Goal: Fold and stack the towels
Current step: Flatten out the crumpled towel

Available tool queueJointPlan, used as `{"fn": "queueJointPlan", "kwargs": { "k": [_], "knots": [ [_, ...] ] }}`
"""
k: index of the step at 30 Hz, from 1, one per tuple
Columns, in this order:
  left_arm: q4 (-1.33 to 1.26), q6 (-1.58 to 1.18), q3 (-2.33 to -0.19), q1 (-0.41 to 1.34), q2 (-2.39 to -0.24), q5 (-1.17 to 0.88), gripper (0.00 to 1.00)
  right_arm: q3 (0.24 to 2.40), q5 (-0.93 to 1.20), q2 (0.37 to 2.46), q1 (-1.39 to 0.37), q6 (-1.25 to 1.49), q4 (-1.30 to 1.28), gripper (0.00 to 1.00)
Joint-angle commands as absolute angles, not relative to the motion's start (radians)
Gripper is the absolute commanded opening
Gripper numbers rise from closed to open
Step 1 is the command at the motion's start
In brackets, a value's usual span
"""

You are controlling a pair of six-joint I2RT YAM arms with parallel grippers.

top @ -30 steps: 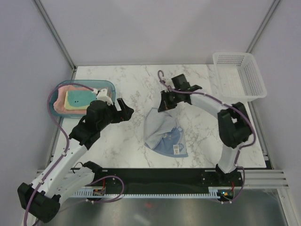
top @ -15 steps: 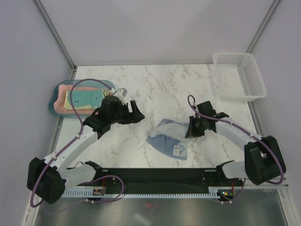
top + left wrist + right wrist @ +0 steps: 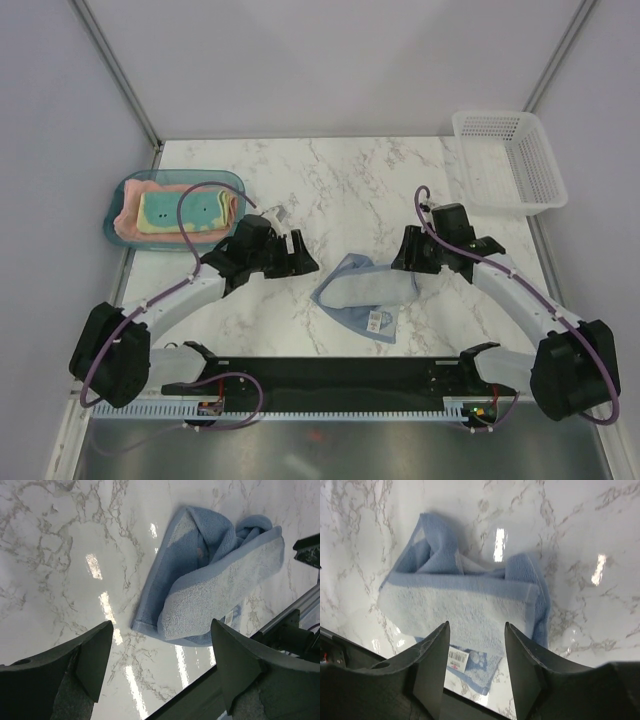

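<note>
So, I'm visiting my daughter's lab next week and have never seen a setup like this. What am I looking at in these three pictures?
These are two robot arms bolted to the near edge of a marble table. The wide picture comes from a fixed camera above and behind them. The other two come from a small camera on each wrist, so the dark prongs at the bottom are that arm's own fingers. A light blue towel, roughly folded over, lies on the table between the left hand and the right hand. Both hands are open and hold nothing. At the left, a teal tray holds a teal towel with yellow edges on top of a pink towel. A white basket sits at the far right corner.
</note>
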State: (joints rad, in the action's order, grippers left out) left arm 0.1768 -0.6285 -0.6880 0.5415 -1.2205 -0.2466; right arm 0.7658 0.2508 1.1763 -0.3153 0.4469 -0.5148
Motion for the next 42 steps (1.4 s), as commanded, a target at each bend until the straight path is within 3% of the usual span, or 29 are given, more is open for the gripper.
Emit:
{"fn": "queueJointPlan", "kwargs": {
  "k": [1, 12, 24, 27, 28, 31, 42],
  "knots": [
    [0.052, -0.678, -0.684, 0.548, -1.270, -0.325, 0.86, 0.799, 0.294, 1.253, -0.270, 0.390, -0.428, 0.56],
    [0.003, -0.692, -0.680, 0.548, -1.345, -0.368, 0.86, 0.790, 0.445, 1.368, -0.147, 0.301, -0.374, 0.59],
    [-0.020, -0.695, -0.703, 0.548, -1.381, -0.394, 0.86, 0.749, 0.498, 1.420, -0.135, 0.328, -0.276, 0.58],
    [-0.020, -0.698, -0.696, 0.548, -1.378, -0.390, 0.86, 0.729, 0.503, 1.388, -0.137, 0.333, -0.267, 0.41],
    [-0.020, -0.698, -0.695, 0.548, -1.378, -0.388, 0.86, 0.727, 0.488, 1.375, -0.137, 0.336, -0.268, 0.24],
    [-0.020, -0.698, -0.689, 0.548, -1.371, -0.385, 0.86, 0.747, 0.462, 1.335, -0.137, 0.337, -0.313, 0.00],
    [-0.090, -0.724, -0.692, 0.546, -1.328, -0.504, 0.87, 0.775, 0.285, 1.043, -0.137, 0.411, -0.563, 0.00]
  ]
}}
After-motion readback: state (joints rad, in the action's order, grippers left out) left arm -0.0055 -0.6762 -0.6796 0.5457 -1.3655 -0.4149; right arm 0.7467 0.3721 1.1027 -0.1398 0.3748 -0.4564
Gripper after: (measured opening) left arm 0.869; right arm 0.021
